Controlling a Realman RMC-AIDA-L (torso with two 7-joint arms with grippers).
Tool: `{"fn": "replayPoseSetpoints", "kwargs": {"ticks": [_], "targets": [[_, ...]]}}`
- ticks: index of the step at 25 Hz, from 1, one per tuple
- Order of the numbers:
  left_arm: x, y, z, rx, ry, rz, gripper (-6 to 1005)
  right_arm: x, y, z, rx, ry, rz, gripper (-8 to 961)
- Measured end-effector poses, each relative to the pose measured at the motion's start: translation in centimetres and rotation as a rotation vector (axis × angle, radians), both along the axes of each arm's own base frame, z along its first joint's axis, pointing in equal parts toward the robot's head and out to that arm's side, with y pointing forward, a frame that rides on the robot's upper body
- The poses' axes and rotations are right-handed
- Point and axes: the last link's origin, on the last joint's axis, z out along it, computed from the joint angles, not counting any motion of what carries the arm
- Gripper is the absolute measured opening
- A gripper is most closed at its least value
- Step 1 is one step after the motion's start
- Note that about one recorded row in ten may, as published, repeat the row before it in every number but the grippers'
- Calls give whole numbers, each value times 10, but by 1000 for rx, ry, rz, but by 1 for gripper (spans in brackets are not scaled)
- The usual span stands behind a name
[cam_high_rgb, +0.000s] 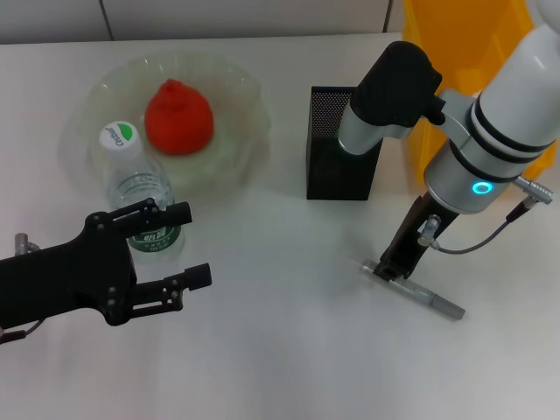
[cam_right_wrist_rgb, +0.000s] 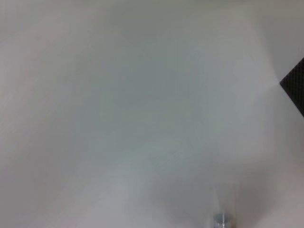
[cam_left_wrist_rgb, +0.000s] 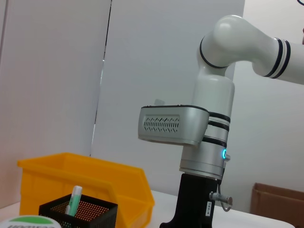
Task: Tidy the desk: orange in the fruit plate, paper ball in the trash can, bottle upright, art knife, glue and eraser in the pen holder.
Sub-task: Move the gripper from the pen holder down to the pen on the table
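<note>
With the right gripper [cam_high_rgb: 391, 267] down on the art knife [cam_high_rgb: 418, 293] near the desk's right edge, jaws seemingly around one end though I cannot tell, an off-centre lift could swing it; the left gripper [cam_high_rgb: 188, 245] hangs open beside the upright bottle [cam_high_rgb: 140, 197].

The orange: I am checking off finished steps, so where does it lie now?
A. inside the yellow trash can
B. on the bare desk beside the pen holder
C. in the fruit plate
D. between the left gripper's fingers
C: in the head view the orange sits inside the scalloped rim of the fruit plate, clear of both grippers.
</note>
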Motion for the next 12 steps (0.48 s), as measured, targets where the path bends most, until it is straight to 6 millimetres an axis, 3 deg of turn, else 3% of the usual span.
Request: {"fn": "replayPoseSetpoints", "kwargs": {"ticks": [2,12], "targets": [[0,0,0,0,0,0,802,0,0,0,2,-4,1,163],[0,1,0,3,2,0,802,2,0,-3,-4,-12,8,164]]}}
